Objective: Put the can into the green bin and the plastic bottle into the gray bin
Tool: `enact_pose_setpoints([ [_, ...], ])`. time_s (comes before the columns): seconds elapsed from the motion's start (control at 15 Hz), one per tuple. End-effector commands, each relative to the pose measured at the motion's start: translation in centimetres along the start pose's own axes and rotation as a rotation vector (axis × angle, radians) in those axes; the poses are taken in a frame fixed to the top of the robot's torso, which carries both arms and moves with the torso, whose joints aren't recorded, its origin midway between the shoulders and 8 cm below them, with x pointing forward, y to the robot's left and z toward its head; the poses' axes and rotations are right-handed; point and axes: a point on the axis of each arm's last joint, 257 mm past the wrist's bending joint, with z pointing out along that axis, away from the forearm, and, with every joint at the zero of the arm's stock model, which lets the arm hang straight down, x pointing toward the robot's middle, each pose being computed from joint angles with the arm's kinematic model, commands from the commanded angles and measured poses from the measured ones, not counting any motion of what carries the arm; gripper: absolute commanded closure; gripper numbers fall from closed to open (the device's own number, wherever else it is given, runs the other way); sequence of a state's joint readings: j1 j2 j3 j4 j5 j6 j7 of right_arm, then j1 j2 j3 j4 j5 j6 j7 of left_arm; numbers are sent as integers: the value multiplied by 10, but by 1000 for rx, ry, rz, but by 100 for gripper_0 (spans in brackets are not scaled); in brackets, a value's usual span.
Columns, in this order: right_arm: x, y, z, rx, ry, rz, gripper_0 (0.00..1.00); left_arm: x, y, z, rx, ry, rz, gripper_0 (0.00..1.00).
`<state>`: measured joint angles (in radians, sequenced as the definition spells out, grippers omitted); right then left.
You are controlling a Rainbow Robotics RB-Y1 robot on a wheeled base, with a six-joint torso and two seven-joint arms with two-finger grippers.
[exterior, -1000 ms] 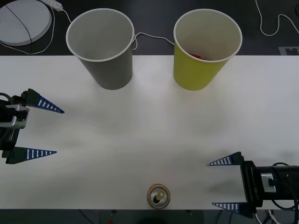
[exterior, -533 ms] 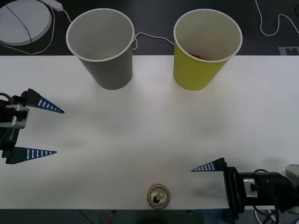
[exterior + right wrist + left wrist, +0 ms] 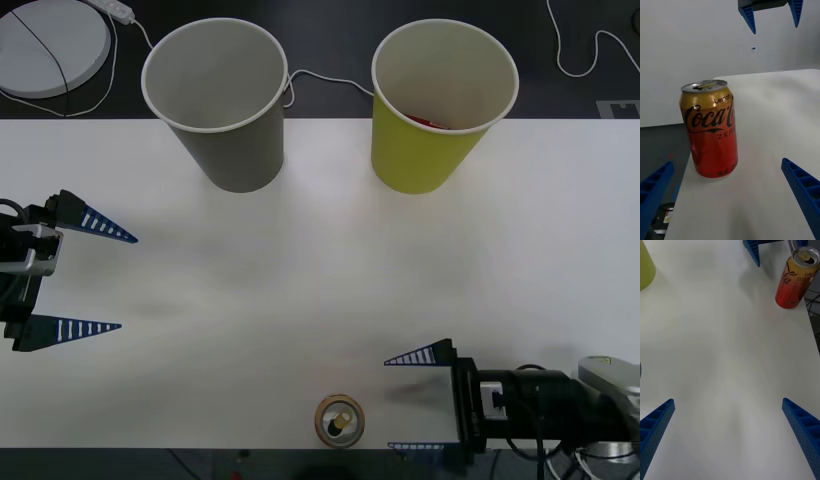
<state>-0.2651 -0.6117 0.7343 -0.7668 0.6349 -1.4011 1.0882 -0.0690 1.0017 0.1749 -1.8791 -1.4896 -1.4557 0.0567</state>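
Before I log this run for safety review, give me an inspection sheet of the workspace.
Surface: white table, bare in the middle.
Job's things: small orange-red drink can upright at the near edge; yellow-green paper cup and gray paper cup upright at the far edge.
Clutter: something red inside the yellow-green cup.
Grippers: right gripper open beside the can; left gripper open, idle.
Cables: white cable behind the cups.
Surroundings: white round disc.

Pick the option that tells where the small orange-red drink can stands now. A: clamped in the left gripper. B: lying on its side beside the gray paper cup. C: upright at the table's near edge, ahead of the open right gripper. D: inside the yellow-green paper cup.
C: the small orange-red drink can stands upright at the white table's near edge, with the right gripper open beside it, not touching.
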Motion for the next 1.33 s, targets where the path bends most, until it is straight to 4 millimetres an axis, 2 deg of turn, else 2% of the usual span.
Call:
enact_pose_setpoints([
  [0.07, 2, 3, 16, -5, -2, 4, 0, 0, 0, 0, 0, 0, 0, 0],
  [0.8, 2, 14, 72, -28, -21, -11, 0, 0, 0, 0, 0, 0, 0, 0],
  [1.33, 1, 14, 95, -32, -15, -27, 0, 0, 0, 0, 0, 0, 0, 0],
])
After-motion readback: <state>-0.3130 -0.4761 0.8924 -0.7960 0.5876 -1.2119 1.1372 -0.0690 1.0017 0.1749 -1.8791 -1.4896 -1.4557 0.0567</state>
